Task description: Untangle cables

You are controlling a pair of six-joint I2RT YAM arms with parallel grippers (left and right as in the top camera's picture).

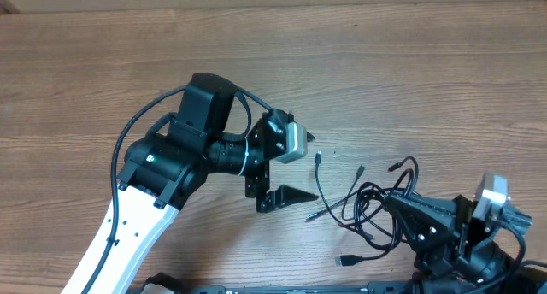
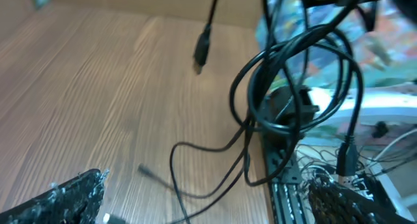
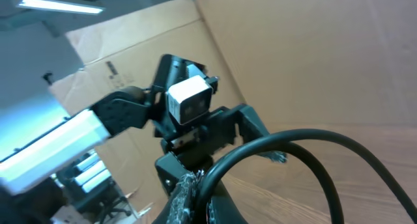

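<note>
1. The left claw [image 1: 301, 167] stands wide and holds nothing. Its 2 fingers [image 2: 62, 198] show at the lower corners of the left wrist view.
2. Nearest to this claw are the loose ends of the cables [image 1: 372, 210]. A thin strand [image 2: 195, 160] curls in the air just in front of the open jaws. A small plug [image 1: 318, 157] hangs close by and touches no finger.
3. The main tangle is farther out, on the right side of the left claw. In the left wrist view it seems to be raised off the wood. Several loops cross each other there, and a hanging plug [image 2: 202, 49] dangles beside them.
4. At the far edge of the tangle, the right claw [image 1: 391, 202] is closed on the cables. In the right wrist view a black cord bends out in an arc from between its pressed fingers. So the right arm already touches the tangle, while the left arm is near it but apart.
5. In my judgement the long axis of the mess runs from the right claw toward the left claw, and the free ends fan out on the left claw's side. The coming move probably needs the left claw to go to its right and take 1 free strand, then draw it away from the held bundle. I cannot tell if that strand lies across the jaw gap or along it.
6. The cables are thin, black, glossy and very flexible, with small plugs, some tipped in silver. Inside the knot I cannot separate the cords by eye.
</note>
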